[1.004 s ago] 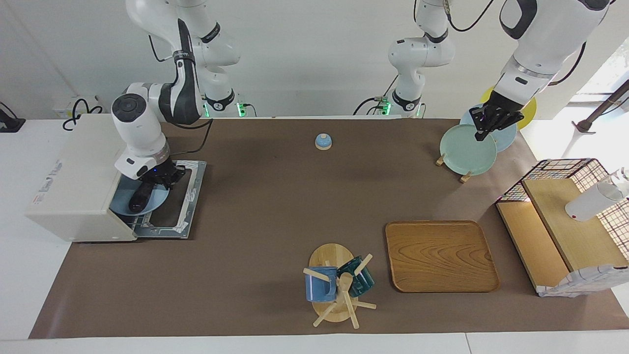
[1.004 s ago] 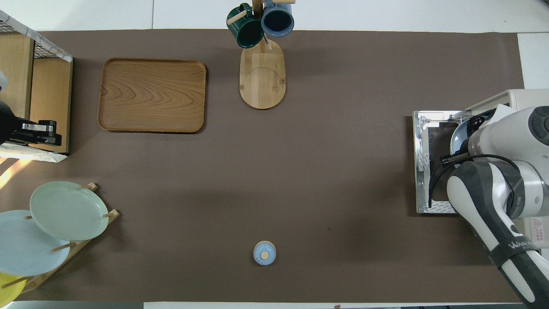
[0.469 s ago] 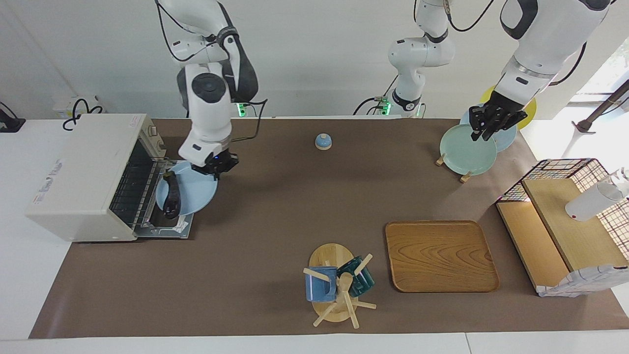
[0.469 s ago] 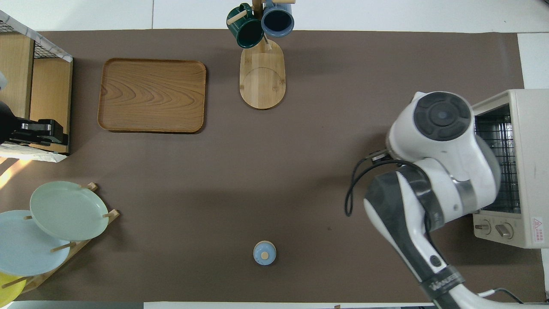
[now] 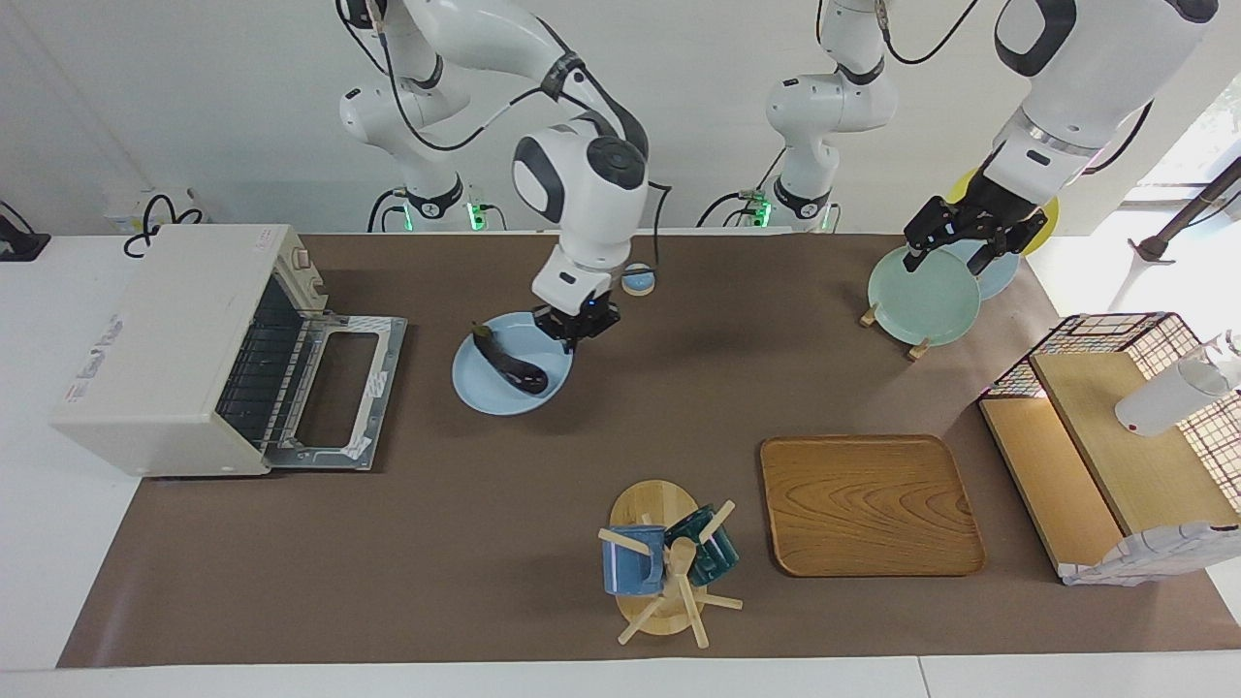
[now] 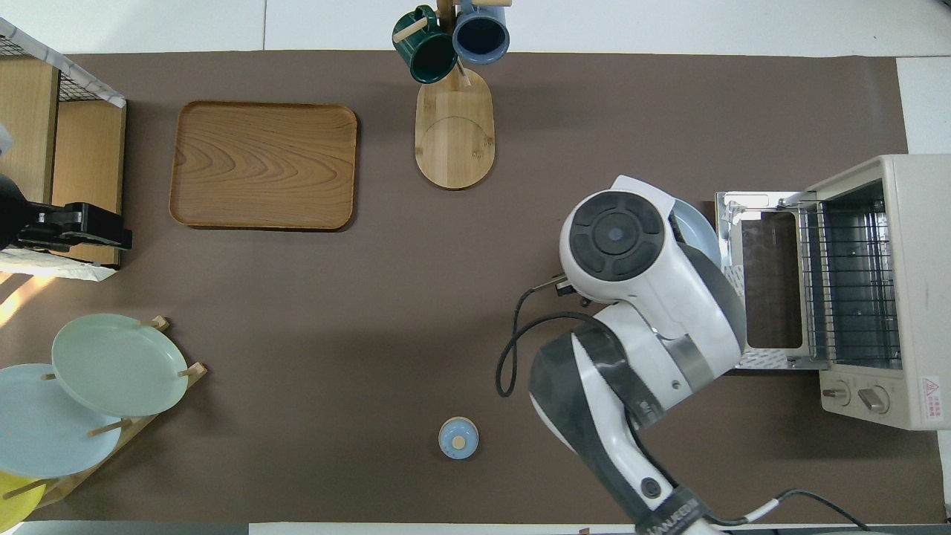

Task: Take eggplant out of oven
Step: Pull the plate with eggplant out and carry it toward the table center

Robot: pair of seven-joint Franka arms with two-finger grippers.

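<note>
The dark eggplant (image 5: 510,362) lies on a light blue plate (image 5: 490,390). My right gripper (image 5: 574,328) is shut on the plate's rim and holds it just over the brown mat, between the oven's open door (image 5: 334,390) and the bell. The off-white oven (image 5: 165,339) stands at the right arm's end of the table, its wire rack bare. In the overhead view my right arm hides the eggplant; only the plate's edge (image 6: 702,229) shows beside the oven (image 6: 903,290). My left gripper (image 5: 955,254) is open over the plate rack.
A small blue bell (image 6: 458,438) sits nearer to the robots than the plate. A wooden tray (image 5: 868,504), a mug rack (image 5: 669,567) with two mugs, a plate rack with plates (image 5: 921,301) and a wire basket with boards (image 5: 1115,436) stand around the mat.
My right arm has drawn the plate with the eggplant out of the oven and carried it toward the table's middle. My left gripper has spread its fingers over the plate rack.
</note>
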